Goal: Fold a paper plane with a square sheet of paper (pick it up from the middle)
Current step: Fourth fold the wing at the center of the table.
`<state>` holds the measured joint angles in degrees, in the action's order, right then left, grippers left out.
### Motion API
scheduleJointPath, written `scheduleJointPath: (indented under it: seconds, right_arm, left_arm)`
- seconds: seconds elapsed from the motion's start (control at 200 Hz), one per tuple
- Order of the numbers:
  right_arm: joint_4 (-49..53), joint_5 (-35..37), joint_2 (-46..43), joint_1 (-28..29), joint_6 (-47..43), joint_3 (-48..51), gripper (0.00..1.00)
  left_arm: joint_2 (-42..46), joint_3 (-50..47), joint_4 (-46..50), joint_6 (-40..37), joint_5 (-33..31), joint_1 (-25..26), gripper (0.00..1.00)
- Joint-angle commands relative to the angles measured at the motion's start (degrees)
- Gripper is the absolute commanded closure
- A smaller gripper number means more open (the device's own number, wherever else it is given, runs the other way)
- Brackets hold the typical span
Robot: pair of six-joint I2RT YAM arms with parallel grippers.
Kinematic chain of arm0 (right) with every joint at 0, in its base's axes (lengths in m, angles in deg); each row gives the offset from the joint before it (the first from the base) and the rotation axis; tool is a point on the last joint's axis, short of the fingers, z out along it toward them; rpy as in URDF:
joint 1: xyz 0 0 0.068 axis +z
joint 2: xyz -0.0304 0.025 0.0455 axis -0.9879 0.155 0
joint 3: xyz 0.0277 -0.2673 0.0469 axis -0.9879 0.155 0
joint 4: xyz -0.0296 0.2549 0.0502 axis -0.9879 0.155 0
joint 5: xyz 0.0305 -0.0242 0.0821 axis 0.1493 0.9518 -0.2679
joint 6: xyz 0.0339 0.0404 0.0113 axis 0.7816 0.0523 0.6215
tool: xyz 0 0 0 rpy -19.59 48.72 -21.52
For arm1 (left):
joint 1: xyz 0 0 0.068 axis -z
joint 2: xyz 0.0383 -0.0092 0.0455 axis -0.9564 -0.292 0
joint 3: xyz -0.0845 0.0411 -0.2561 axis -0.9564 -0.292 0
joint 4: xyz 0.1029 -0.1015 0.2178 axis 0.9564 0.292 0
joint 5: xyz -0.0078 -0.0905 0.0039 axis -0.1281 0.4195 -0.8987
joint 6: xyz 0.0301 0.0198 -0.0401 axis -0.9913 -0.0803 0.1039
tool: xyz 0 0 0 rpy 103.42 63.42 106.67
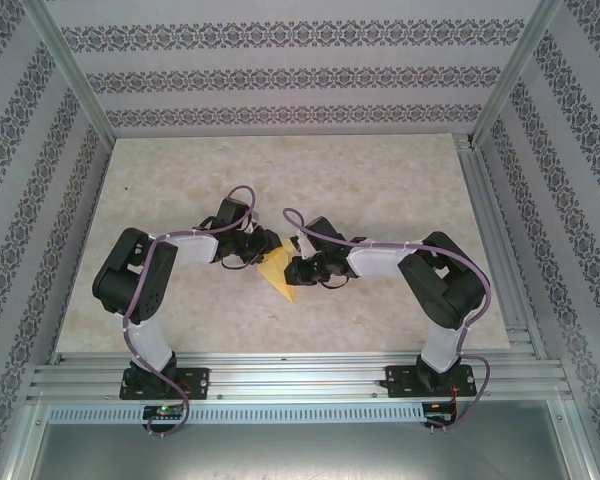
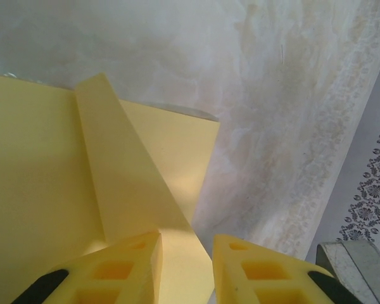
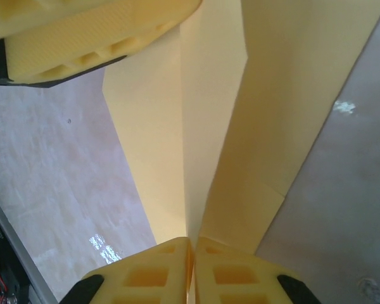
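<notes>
The pale-yellow sheet of paper [image 1: 279, 276] is partly folded, with long creases and a narrow flap, and sits mid-table between the two arms. My right gripper [image 3: 192, 244] is shut on it, and a centre crease of the paper [image 3: 272, 114] runs straight into the pinched fingertips. In the top view the right gripper [image 1: 296, 268] is at the paper's right edge. My left gripper [image 2: 187, 244] stands open with a clear gap, and an edge of the paper [image 2: 50, 177] shows in the gap. From above, the left gripper [image 1: 267, 247] is at the paper's upper left edge.
The marbled beige table top [image 1: 280, 180] extends behind and to both sides of the arms. Aluminium rails [image 1: 300, 375] run along the near edge and the right side [image 1: 495, 250]. Patterned walls [image 1: 280, 75] enclose the workspace.
</notes>
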<state>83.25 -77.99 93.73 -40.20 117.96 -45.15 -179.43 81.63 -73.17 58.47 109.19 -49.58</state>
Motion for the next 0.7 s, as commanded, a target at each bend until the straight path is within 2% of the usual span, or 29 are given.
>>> scheduleJointPath:
  seconds: [0.0,0.235,0.489,0.694]
  right_arm:
    - [0.5,1.0,-1.3,0.3,-1.0,-0.2,0.92]
    - [-4.9,-4.1,1.2,-1.0,1.2,1.2,0.96]
    - [-12.2,-8.1,3.1,-2.8,4.8,4.0,0.96]
    - [-16.6,-10.6,4.4,-4.0,6.9,5.2,0.96]
  left_arm:
    - [0.1,1.5,0.5,-1.7,-0.9,0.7,0.71]
    - [2.2,2.1,2.0,-2.9,-1.5,0.7,0.67]
    - [6.7,1.0,2.7,-3.3,-2.0,0.9,0.57]
    - [8.7,-1.7,0.7,-2.2,-1.2,2.2,0.59]
